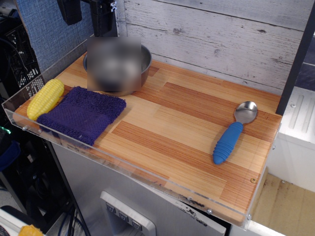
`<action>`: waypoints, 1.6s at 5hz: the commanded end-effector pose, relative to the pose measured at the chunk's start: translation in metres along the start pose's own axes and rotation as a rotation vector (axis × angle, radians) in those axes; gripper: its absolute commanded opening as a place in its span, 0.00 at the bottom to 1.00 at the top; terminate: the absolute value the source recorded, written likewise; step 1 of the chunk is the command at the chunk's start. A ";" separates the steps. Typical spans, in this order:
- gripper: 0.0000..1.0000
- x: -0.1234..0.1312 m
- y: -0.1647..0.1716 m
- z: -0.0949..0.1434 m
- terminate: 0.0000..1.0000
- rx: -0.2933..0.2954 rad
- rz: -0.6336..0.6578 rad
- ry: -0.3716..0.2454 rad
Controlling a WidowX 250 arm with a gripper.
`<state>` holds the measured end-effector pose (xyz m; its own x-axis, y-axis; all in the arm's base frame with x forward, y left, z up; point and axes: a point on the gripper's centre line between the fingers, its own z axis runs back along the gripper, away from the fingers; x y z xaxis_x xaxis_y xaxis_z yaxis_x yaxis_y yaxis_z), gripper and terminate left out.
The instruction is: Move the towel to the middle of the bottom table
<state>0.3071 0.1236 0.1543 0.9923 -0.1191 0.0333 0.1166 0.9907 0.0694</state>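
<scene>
The dark purple-blue knitted towel (81, 115) lies flat at the left front corner of the wooden plank table (182, 118), against the clear acrylic rim. The black gripper (101, 14) hangs at the top left, above and behind the steel bowl and well away from the towel. Its top is cut off by the frame edge, but its fingertips show and stand wide apart. It holds nothing that I can see.
A yellow toy corn cob (45, 98) lies just left of the towel. A steel bowl (145, 61), its inside blurred, stands behind the towel. A blue-handled spoon (234, 132) lies at the right. A white plank wall (221, 39) backs the table.
</scene>
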 end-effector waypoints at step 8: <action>1.00 -0.046 0.003 -0.103 0.00 -0.022 0.023 0.065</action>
<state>0.2606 0.1355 0.0384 0.9941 -0.0872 -0.0642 0.0886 0.9959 0.0194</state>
